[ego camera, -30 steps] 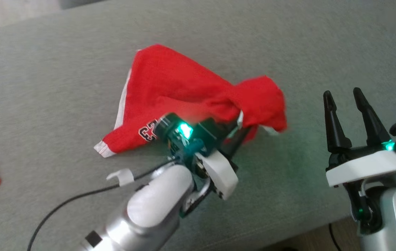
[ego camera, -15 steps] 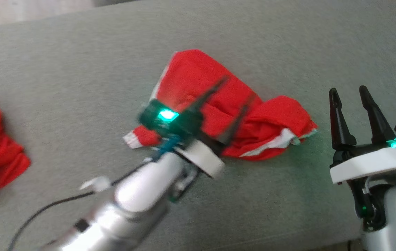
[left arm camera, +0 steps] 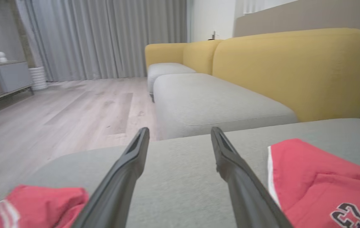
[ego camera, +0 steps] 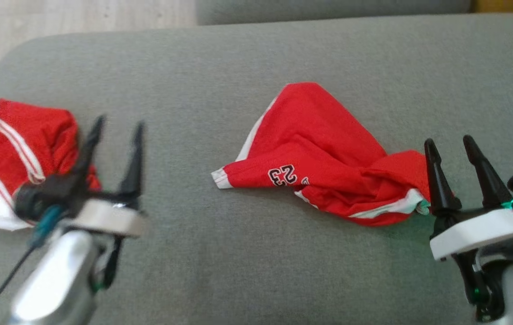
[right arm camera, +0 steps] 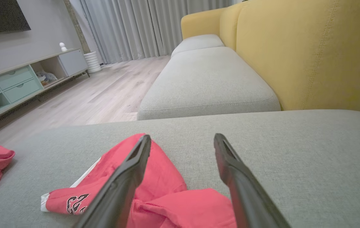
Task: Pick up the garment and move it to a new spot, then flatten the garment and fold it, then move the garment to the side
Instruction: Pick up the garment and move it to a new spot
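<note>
Left claw [ego camera: 119, 122] withdrawn from garment [ego camera: 324, 155], jaws spread, empty.

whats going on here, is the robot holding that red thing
No. The red number 23 garment lies crumpled in the middle of the grey cushion. Both grippers are open and empty: the right gripper by its right end, the left gripper beside a second red garment. Flattening and folding are not yet done.

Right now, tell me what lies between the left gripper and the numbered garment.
Bare grey cushion separates the left gripper from the numbered garment, as the head view shows.
</note>
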